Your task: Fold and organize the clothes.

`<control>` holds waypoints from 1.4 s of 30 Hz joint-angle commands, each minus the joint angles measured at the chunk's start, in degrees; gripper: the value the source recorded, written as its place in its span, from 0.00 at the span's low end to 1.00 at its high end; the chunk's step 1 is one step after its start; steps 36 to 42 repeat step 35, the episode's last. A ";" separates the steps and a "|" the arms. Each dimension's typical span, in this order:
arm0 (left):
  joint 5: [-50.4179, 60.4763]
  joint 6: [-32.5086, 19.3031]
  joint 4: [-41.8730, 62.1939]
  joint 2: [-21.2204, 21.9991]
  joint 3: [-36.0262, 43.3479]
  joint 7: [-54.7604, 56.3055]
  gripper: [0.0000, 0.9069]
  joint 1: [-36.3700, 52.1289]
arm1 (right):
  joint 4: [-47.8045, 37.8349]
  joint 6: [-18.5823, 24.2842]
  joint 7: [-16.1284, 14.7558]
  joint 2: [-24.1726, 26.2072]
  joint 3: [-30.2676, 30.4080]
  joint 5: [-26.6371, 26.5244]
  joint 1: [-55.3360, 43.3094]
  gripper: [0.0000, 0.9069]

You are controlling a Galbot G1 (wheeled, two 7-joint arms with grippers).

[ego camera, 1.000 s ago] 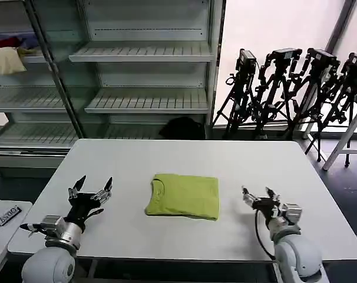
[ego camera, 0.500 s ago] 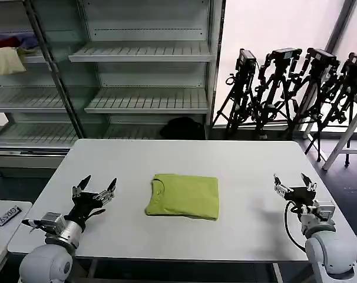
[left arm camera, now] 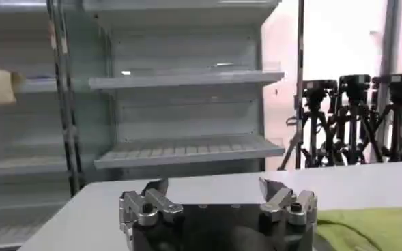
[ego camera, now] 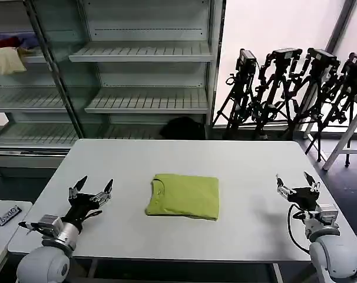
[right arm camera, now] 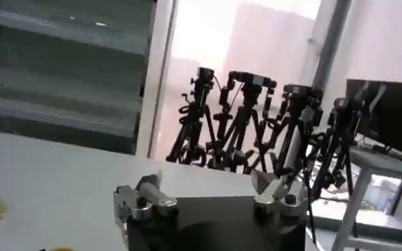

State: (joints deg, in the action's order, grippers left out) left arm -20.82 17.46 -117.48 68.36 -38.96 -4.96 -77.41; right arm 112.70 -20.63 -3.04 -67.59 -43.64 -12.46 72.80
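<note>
Item: lime yellow-green short-sleeved cotton T-shirt [ego camera: 183, 196], folded into a compact rectangle, collar toward the robot's left; laid flat at the middle of the white rectangular table [ego camera: 190, 156]. No printed logo is seen on the upturned face.

Change noted: within the last second the right gripper [ego camera: 297, 187] has been drawn outward from beside the shirt to the table's right edge; the left gripper [ego camera: 91, 191] is held almost where it was, near the front left corner. Both are spread open, empty, well apart from the garment. Folding is judged complete; the arms are judged retired.

Surface: matte, bare around the shirt.

Room: pale metal slatted shelving [ego camera: 146, 53] behind the table; black camera tripods [ego camera: 296, 88] grouped at a bright window, also recorded in the right wrist view [right arm camera: 255, 123].
</note>
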 commanded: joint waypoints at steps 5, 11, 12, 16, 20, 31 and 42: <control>0.27 -3.26 0.60 -0.75 0.92 3.11 1.00 -0.43 | 0.18 1.10 -0.61 0.20 -0.18 0.98 0.38 1.00; 1.53 -5.45 0.65 -1.23 1.32 3.71 1.00 -0.57 | -1.50 2.63 -1.24 0.89 -1.78 1.39 0.08 1.00; 1.60 -5.47 0.47 -1.36 1.36 3.79 1.00 -0.57 | -1.51 2.64 -1.49 1.02 -2.10 0.96 0.17 1.00; 1.53 -5.62 0.47 -1.86 1.56 3.95 1.00 -0.24 | -1.18 2.68 -2.54 1.63 -3.18 -0.05 0.75 1.00; 1.35 -5.71 0.73 -2.01 1.73 4.16 1.00 -0.19 | -0.98 2.73 -3.31 1.43 -3.57 -0.66 1.08 1.00; 1.19 -5.93 -0.10 -2.03 1.47 5.17 1.00 -0.50 | -0.15 2.62 -2.70 1.39 -4.65 -1.39 2.03 1.00; 1.08 -6.28 -0.18 -2.06 1.31 5.30 1.00 -0.65 | 0.42 2.11 -2.28 1.35 -5.19 -1.67 2.44 1.00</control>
